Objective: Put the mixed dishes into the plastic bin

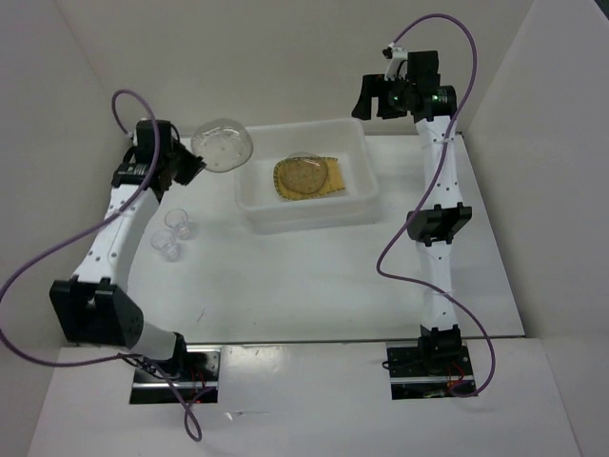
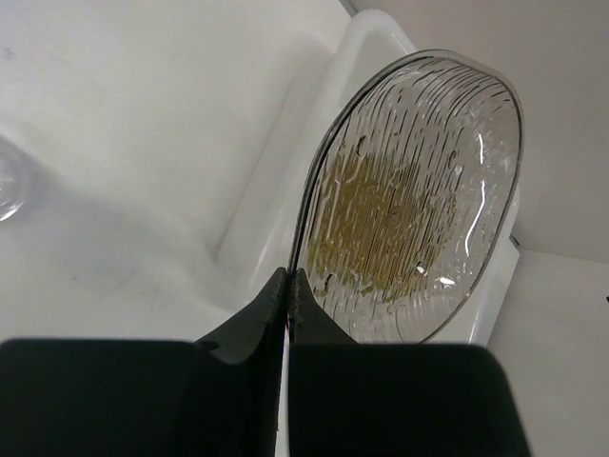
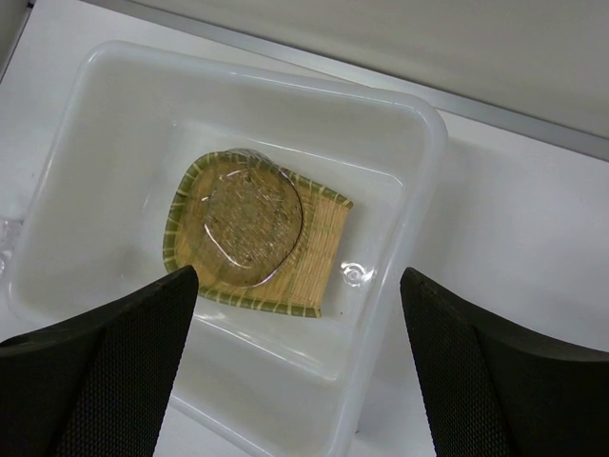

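Observation:
My left gripper (image 1: pixel 193 168) is shut on the rim of a round translucent plate (image 1: pixel 222 145), which it holds tilted in the air just left of the plastic bin (image 1: pixel 357 205). In the left wrist view the fingertips (image 2: pixel 303 286) pinch the lower edge of this ribbed plate (image 2: pixel 419 200). Inside the bin (image 3: pixel 419 109) lies the tan square plate (image 3: pixel 324 243) with another round translucent plate (image 3: pixel 249 228) on top of it. My right gripper (image 3: pixel 297 276) hangs open and empty above the bin. Two small clear glass cups (image 1: pixel 176 221) (image 1: pixel 167 246) stand on the table left of the bin.
White walls close in the table on the left, back and right. The right arm (image 1: pixel 440 224) rises along the right side of the bin. One glass cup (image 2: pixel 6 186) shows at the left edge of the left wrist view.

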### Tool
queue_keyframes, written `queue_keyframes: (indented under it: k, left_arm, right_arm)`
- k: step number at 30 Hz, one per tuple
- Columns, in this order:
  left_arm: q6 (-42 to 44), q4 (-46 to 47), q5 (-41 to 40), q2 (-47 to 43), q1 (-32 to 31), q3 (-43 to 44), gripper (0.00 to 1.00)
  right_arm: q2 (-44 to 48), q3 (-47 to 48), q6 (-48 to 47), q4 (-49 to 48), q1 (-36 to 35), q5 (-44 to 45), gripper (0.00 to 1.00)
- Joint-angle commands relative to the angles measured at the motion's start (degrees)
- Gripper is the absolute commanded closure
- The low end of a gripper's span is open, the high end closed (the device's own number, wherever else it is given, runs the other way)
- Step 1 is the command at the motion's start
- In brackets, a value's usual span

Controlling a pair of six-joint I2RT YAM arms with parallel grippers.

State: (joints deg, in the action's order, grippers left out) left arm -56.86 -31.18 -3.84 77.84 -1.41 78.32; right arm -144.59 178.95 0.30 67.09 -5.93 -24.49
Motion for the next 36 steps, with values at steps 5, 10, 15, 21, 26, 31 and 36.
queue_keyframes:
  k: [5,10,15,21,26,31,36]
  left_arm:
    - [1.93,8.68,6.56,18.11,-6.93,14.12,1.0]
    - [0.62,10.16,9.28,30.76,-12.3,24.14,1.0]
    - [-1.67,10.28,10.08,41.83,-15.72,33.1,1.0]
    - [-1.67,3.68,7.19,54.51,-18.37,46.72,1.0]
    - [-1.67,-1.07,5.25,59.87,-18.89,52.37,1.0]
    - [-4.13,-3.19,2.44,59.88,-18.89,51.67,1.0]
    - [-5.89,0.33,1.9,57.16,-18.89,43.42,1.0]
  right_arm:
    - [4.58,0.69,-0.38,0.85,2.85,2.17,0.09]
    - [5.11,0.69,-0.38,0.85,4.79,2.17,0.09]
    - [5.64,0.69,-0.38,0.85,5.32,1.64,0.09]
    - [6.87,0.69,-0.38,1.99,7.95,-1.08,0.09]
    - [6.87,0.69,-0.38,2.51,10.41,-2.4,0.09]
    - [6.25,0.69,-0.38,2.52,12.61,-4.24,0.09]
    - [5.73,0.69,-0.91,3.05,13.32,-4.78,0.09]
